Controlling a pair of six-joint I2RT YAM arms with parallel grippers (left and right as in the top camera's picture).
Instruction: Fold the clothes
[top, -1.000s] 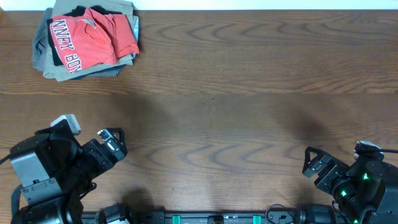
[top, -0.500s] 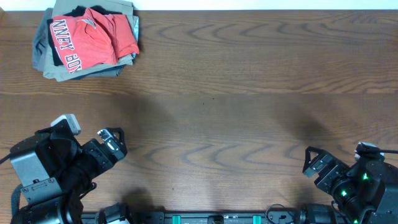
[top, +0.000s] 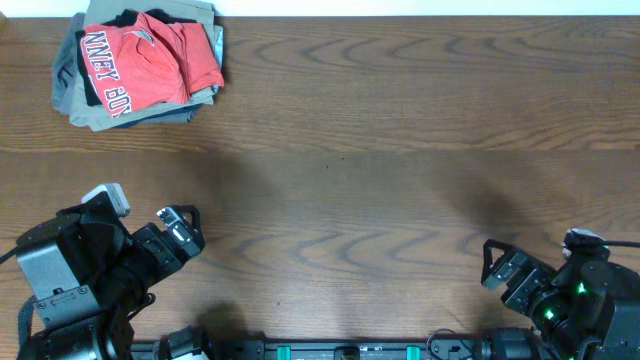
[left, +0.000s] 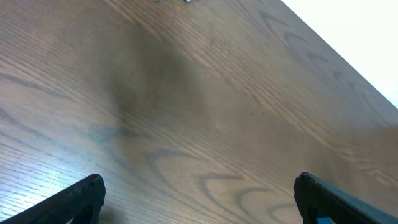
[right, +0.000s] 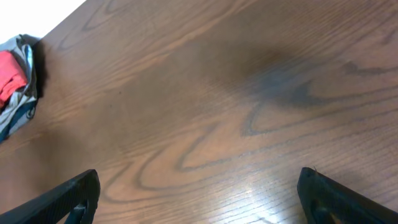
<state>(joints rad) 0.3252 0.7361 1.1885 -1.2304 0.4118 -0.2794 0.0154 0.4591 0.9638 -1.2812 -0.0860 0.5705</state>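
Observation:
The clothes, a coral-red T-shirt with white lettering, lie folded on top of a pile at the table's far left corner. A sliver of the red cloth shows at the left edge of the right wrist view. My left gripper rests open near the front left edge, far from the pile, with only bare wood between its fingers. At the front right my right gripper also stands open and holds nothing; one of its fingers shows over bare wood.
Under the red shirt lies a black folded shirt on grey and khaki folded garments. The wooden table stretches between the arms, and its far edge meets a white wall.
The right gripper has shifted slightly to the left. The left arm and the pile of clothes have not moved.

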